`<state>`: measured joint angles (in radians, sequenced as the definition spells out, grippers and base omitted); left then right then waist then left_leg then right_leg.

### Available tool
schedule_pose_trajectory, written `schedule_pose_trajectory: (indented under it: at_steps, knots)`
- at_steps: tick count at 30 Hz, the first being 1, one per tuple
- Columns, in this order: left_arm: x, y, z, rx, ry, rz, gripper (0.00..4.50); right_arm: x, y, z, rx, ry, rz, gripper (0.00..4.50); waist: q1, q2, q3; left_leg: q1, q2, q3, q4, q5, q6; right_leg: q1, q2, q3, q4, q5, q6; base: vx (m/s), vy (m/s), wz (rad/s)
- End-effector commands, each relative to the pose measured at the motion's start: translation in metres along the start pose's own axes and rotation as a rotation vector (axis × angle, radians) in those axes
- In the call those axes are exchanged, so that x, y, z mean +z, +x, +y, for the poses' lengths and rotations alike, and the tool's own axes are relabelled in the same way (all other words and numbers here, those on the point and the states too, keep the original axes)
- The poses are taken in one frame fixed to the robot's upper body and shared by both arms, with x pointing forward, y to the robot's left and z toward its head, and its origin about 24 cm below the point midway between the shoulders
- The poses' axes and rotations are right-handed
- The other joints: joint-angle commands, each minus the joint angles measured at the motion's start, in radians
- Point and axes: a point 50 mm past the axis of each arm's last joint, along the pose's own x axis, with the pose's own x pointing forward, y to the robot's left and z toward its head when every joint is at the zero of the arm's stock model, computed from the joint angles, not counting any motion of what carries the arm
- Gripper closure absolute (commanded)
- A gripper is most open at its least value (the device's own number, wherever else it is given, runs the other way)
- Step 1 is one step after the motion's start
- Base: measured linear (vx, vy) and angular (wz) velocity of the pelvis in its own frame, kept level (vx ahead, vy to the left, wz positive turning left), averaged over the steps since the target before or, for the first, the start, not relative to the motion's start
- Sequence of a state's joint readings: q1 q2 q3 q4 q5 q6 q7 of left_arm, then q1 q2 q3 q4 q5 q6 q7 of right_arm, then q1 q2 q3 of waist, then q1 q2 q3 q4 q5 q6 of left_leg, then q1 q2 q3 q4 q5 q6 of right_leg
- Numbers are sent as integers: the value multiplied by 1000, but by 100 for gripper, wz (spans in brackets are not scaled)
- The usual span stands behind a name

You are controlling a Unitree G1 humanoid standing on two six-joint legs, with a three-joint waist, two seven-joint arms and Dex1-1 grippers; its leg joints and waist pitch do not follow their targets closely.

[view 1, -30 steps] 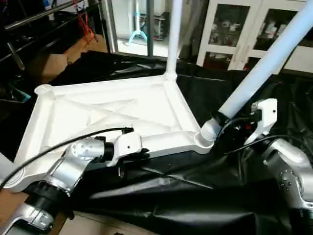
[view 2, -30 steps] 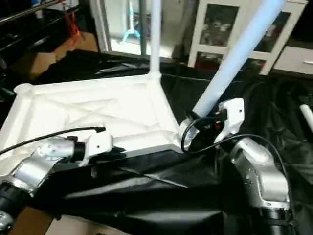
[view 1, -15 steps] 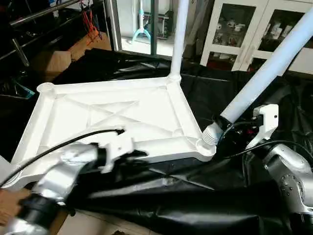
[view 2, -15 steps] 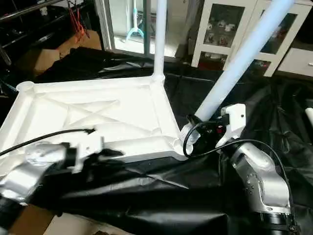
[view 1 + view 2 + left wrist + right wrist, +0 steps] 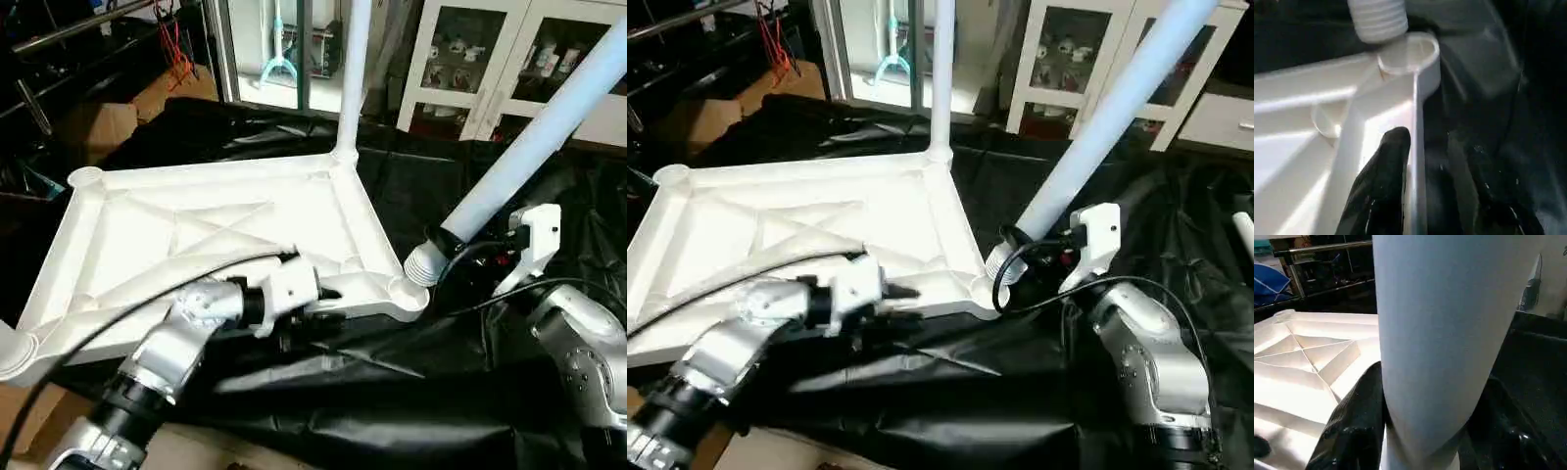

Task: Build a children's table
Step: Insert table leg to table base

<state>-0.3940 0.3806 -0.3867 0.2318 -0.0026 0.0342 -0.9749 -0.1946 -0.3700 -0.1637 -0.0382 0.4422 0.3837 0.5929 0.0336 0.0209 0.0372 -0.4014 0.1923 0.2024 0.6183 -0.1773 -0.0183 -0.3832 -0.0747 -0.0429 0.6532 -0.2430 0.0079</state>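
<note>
The white plastic rectangular tabletop (image 5: 211,245) is lying upside down on a black crinkly plastic sheet (image 5: 392,392), with its X-shaped ribs facing up. It is filling the picture from 9 o'clock to the middle.

A long white tube leg (image 5: 351,73) is standing straight up in the round corner socket at 12 o'clock.

A second long white tube leg (image 5: 534,137) is leaning toward 2 o'clock. Its ribbed end (image 5: 423,264) is sitting just above the round corner socket (image 5: 404,292) at 4 o'clock of the tabletop, not straight in it yet.

The right gripper (image 5: 1420,431) is squeezing this leaning leg near its bottom, with one black finger (image 5: 1354,426) on each side of the tube.

The left gripper (image 5: 1437,181) is sitting over the tabletop's near edge, close to that same corner. Its fingers (image 5: 1383,181) are partly open, one on the inside of the rim and one on the outside. They are not pinching the rim.

White cupboards with glass doors (image 5: 509,59) are standing behind, at 1 o'clock.
</note>
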Motion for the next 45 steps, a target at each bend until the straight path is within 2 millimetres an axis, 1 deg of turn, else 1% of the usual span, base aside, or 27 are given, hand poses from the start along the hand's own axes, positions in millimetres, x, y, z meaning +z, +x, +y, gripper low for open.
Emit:
schedule_pose_trajectory:
  at_steps: [1, 2, 3, 5, 6, 9, 10, 11, 14, 16, 18, 20, 23, 24, 26, 29, 31, 32, 33, 35, 37, 39, 40, 42, 43, 44, 45]
  knots:
    - [-1, 1, 2, 3, 16, 39, 300, 8, -3, 1, 2, -21, -24, 266, -1, -17, -67, 29, 38, -22, -57, -53, 65, 43, -56, 40, -70, 101, -223, 0, 0, 0]
    - [-2, 2, 2, 2, 15, 46, 300, 8, -4, 1, 2, -22, -24, 266, 0, -17, -67, 27, 37, -22, -56, -50, 67, 43, -56, 40, -69, 109, -224, 0, 0, 0]
    - [-2, 2, 2, 6, 16, 48, 300, 9, -4, 1, 2, -23, -23, 266, 0, -12, -67, 28, 38, -23, -57, -50, 68, 42, -57, 40, -68, 113, -226, 0, 0, 0]
    - [-5, 4, 5, 26, 27, 68, 300, 8, -4, 1, 2, -25, -21, 266, 0, -15, -67, 29, 37, -21, -56, -58, 72, 42, -57, 39, -70, 114, -231, 0, 0, 0]
    - [-5, 4, 6, 27, 28, 73, 300, 8, -4, 1, 2, -26, -20, 266, 1, -12, -66, 29, 37, -22, -56, -62, 71, 42, -56, 39, -71, 106, -229, 0, 0, 0]
    - [-13, 5, 9, 48, 53, 128, 300, 7, -5, 2, 6, -33, -12, 266, 0, -13, -65, 31, 38, -22, -59, -84, 58, 41, -56, 40, -75, 78, -225, 0, 0, 0]
    - [-16, 5, 10, 60, 69, 154, 300, 7, -5, 2, 9, -40, -7, 266, 1, -10, -65, 31, 39, -23, -59, -89, 55, 41, -57, 40, -76, 72, -225, 0, 0, 0]
    - [-17, 5, 10, 56, 62, 159, 300, 7, -6, 2, 9, -41, -5, 266, -1, -13, -63, 30, 38, -23, -60, -100, 51, 42, -58, 40, -77, 60, -223, 0, 0, 0]
    - [-18, 6, 9, 59, 58, 158, 300, 6, -6, 1, 9, -43, -3, 266, 0, -14, -64, 29, 38, -23, -60, -104, 48, 43, -59, 41, -79, 43, -222, 0, 0, 0]
    - [-17, 7, 10, 68, 56, 148, 329, 6, -6, 0, 14, -55, 3, 266, -1, -16, -64, 29, 38, -23, -60, -107, 49, 41, -59, 40, -80, 35, -223, 0, 0, 0]
    - [-17, 8, 10, 55, 50, 148, 337, 5, -6, -1, 21, -67, 8, 266, -1, -15, -63, 30, 38, -23, -60, -113, 49, 40, -60, 40, -81, 21, -223, 0, 0, 0]
    - [-20, 10, 8, 38, 54, 167, 370, 3, -5, -3, 28, -78, 15, 266, 1, -14, -63, 30, 38, -23, -60, -114, 47, 40, -60, 40, -81, 14, -221, 0, 0, 0]
    - [-24, 10, 7, 19, 54, 198, 387, 4, -3, -4, 39, -81, 17, 266, 0, -18, -62, 29, 37, -22, -60, -119, 50, 40, -60, 40, -84, 5, -222, 0, 0, 0]
    - [-26, 10, 6, 12, 56, 210, 387, 5, -3, -5, 42, -83, 18, 266, 1, -17, -62, 29, 37, -22, -60, -120, 50, 40, -61, 40, -83, 1, -223, 0, 0, 0]
    - [-31, 10, 5, 2, 65, 250, 411, 6, 0, -5, 56, -91, 19, 266, -1, -18, -61, 29, 38, -23, -61, -126, 49, 38, -60, 39, -85, -17, -222, 0, 0, 0]
    - [-32, 10, 6, 16, 67, 258, 411, 8, 2, -5, 60, -94, 17, 266, 2, -21, -58, 30, 38, -22, -62, -145, 37, 37, -61, 41, -90, -67, -210, 0, 0, 0]
    - [-34, 10, 6, -1, 70, 273, 411, 8, 3, -5, 67, -97, 17, 266, 2, -23, -58, 29, 37, -22, -62, -141, 37, 37, -61, 41, -90, -71, -207, 0, 0, 0]
    - [-34, 10, 5, -6, 70, 277, 428, 8, 3, -4, 70, -97, 17, 266, 2, -22, -59, 30, 38, -23, -63, -137, 37, 36, -61, 40, -89, -69, -206, 0, 0, 0]
    - [-35, 9, 5, -12, 70, 283, 437, 8, 4, -4, 76, -97, 17, 266, 1, -23, -58, 29, 38, -23, -63, -138, 38, 36, -60, 40, -90, -69, -206, 0, 0, 0]
    - [-36, 8, 4, -27, 57, 282, 441, 7, 6, -4, 88, -95, 20, 266, -1, -24, -57, 28, 36, -23, -64, -146, 34, 36, -61, 40, -91, -92, -202, 0, 0, 0]
    - [-35, 8, 4, -38, 51, 277, 448, 6, 8, -3, 104, -93, 22, 266, -1, -22, -58, 29, 37, -23, -63, -144, 35, 36, -62, 41, -91, -88, -205, 0, 0, 0]
    - [-35, 7, 3, -55, 40, 267, 448, 5, 12, -2, 135, -87, 21, 266, -3, -14, -59, 30, 38, -24, -63, -144, 34, 35, -61, 41, -90, -71, -213, 0, 0, 0]
    - [-35, 7, 2, -63, 37, 265, 448, 4, 13, -1, 147, -80, 22, 266, -5, -19, -60, 29, 37, -23, -63, -144, 34, 37, -60, 41, -88, -56, -219, 0, 0, 0]
    - [-37, 4, -4, -129, 21, 245, 448, 0, 16, 1, 244, -23, 24, 266, -4, -19, -62, 28, 36, -24, -61, -140, 45, 38, -62, 41, -86, -37, -230, 0, 0, 0]
    - [-37, 4, -6, -148, 15, 238, 448, -2, 17, 1, 258, -25, 28, 266, -5, -19, -61, 26, 37, -23, -61, -129, 53, 39, -61, 41, -84, -16, -234, 0, 0, 0]
    - [-37, 2, -11, -185, 5, 228, 448, -3, 18, -3, 275, -45, 25, 266, -6, -23, -60, 25, 37, -22, -60, -116, 67, 38, -61, 40, -82, 6, -242, 0, 0, 0]
    - [-37, 2, -11, -185, 5, 228, 448, -3, 18, -3, 275, -45, 25, 266, -5, -22, -61, 27, 38, -22, -60, -113, 69, 38, -61, 40, -80, 13, -247, 0, 0, 0]
